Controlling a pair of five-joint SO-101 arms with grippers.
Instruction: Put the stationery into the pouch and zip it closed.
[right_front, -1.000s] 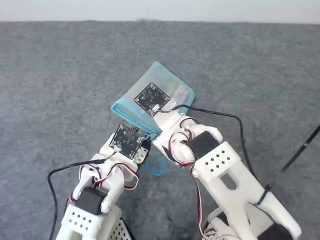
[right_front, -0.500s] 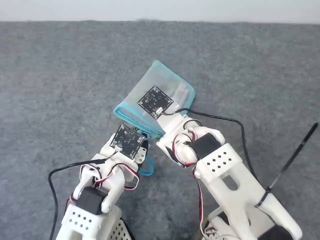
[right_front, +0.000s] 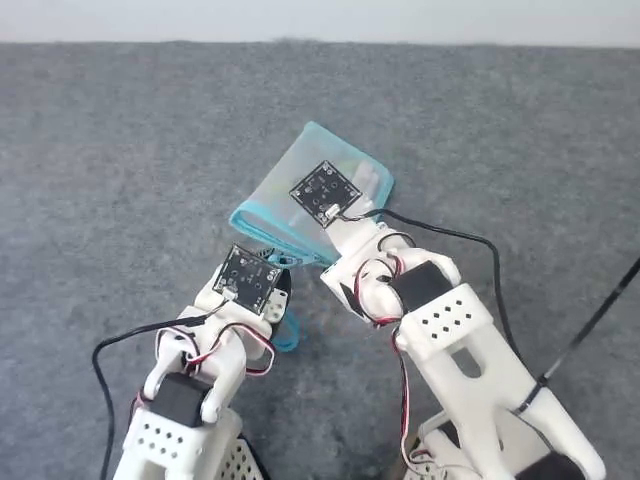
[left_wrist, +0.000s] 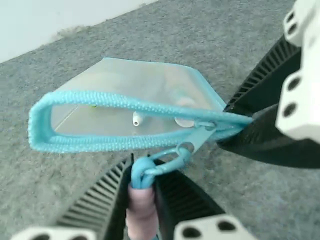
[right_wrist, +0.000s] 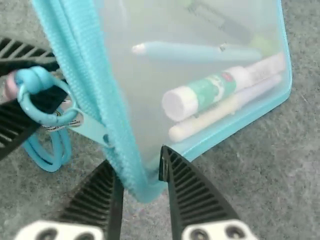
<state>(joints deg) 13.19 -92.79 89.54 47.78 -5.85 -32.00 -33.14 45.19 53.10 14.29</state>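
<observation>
The translucent pouch (right_front: 300, 195) with teal trim lies on the grey mat, its mouth (left_wrist: 125, 107) gaping along the zipper. Inside it rest a teal pen (right_wrist: 200, 51), a glue stick (right_wrist: 200, 92) and a pale stick (right_wrist: 220, 112). My left gripper (left_wrist: 142, 172) (right_front: 278, 272) is shut on the teal pull cord (left_wrist: 162, 166) that hangs from the zipper slider (left_wrist: 202, 125); the cord's loose loop (right_front: 288, 335) dangles below. My right gripper (right_wrist: 140, 170) (right_front: 322, 258) is shut on the pouch's corner right beside the slider.
Grey carpet-like mat (right_front: 120, 150) covers the table, bare on all sides of the pouch. A black cable (right_front: 450, 235) runs from the right arm's camera across the mat. Both arm bases crowd the near edge.
The right arm has carried the pouch's corner slightly right and farther away. The left gripper with the cord has shifted a little left, and the hanging loop swung left with it.
</observation>
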